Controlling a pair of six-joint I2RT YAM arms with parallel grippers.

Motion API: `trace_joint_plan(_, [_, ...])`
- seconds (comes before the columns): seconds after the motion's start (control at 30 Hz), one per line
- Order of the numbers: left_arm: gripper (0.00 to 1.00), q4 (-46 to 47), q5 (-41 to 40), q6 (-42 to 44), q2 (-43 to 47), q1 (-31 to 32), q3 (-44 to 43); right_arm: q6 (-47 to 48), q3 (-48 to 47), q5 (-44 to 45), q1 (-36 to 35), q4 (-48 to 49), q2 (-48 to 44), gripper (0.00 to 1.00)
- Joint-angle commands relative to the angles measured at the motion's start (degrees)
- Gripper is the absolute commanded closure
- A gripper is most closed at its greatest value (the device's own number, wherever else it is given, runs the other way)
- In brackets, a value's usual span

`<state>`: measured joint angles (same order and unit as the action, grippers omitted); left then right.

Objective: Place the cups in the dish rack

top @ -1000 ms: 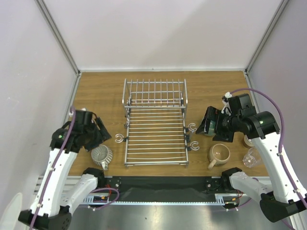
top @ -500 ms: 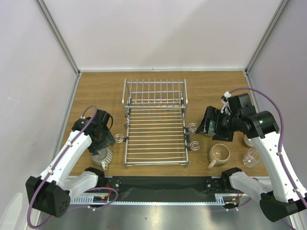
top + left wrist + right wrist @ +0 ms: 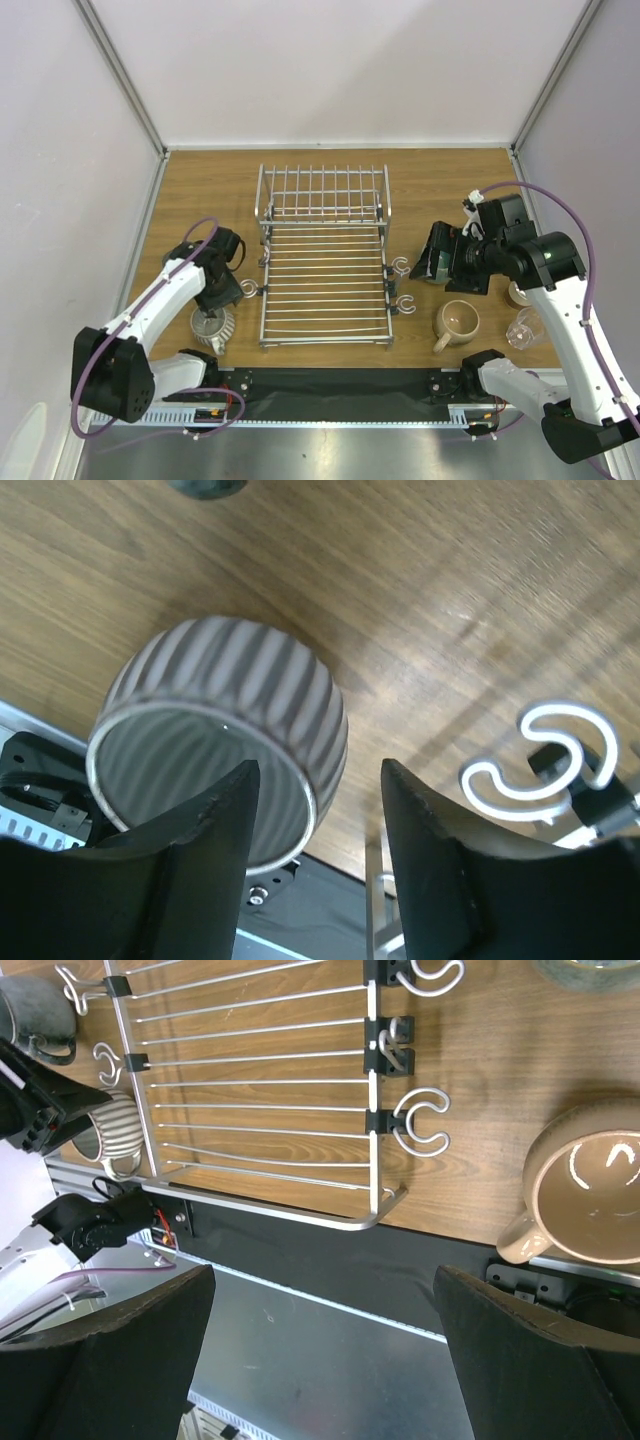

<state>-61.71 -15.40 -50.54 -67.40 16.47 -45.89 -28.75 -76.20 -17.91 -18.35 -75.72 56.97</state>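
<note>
The left gripper (image 3: 318, 852) has swung in over the ribbed cup (image 3: 230, 690), jaws narrowing astride its rim (not yet clamped), so a first pickup nears. The right gripper (image 3: 320, 1360) waits, jaws wide and empty.

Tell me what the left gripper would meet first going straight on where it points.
The left gripper would likely meet the ribbed grey cup first; part of its rim shows between the jaws, though depth is unclear.

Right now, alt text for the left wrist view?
A ribbed silver-grey cup stands on the wooden table, seen from above. The left gripper is over it, black jaws open astride its rim, one over the mouth and one outside. A pale S-shaped hook shows at right.
</note>
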Motion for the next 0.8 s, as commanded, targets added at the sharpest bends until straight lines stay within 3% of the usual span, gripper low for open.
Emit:
trace_joint_plan(0.0, [0.44, 3.5, -2.0, 0.7, -1.6, -1.1, 0.7, 1.4, -2.6, 0.8, 0.2, -0.7, -0.8, 0.00])
trace_joint_plan(0.03, [0.53, 3.4, -2.2, 0.9, -1.7, -1.2, 0.5, 1.4, -2.7, 0.9, 0.2, -0.7, -0.9, 0.00])
trace_joint_plan(0.13, [0.66, 3.4, -2.7, 1.2, -0.6, -1.3, 0.4, 1.6, -2.8, 1.0, 0.2, -0.9, -1.1, 0.00])
trace_joint_plan(0.2, [0.67, 3.0, -2.7, 1.5, 0.0, -1.4, 0.5, 1.6, -2.7, 0.7, 0.2, -0.7, -0.9, 0.00])
trace_joint_plan(0.3, [0.80, 2.2, -1.8, 1.6, 1.1, -1.5, 0.4, 1.6, -2.7, 0.1, 0.2, -0.4, -0.7, 0.00])
trace_joint_plan(0.37, [0.99, 1.0, -1.3, 1.6, 2.7, -1.5, -0.4, 1.5, -2.7, -0.2, 0.2, -0.1, -0.7, 0.00])
trace_joint_plan(0.6, [1.00, -10.4, 0.4, -0.9, 10.8, -1.6, -9.9, 1.4, -2.7, -3.1, 0.2, 1.9, 0.3, 0.00])
trace_joint_plan(0.77, [1.00, -16.2, 9.1, -3.9, 17.6, -1.6, -21.1, 1.2, -2.6, -7.7, 0.0, 5.9, 1.5, 0.02])
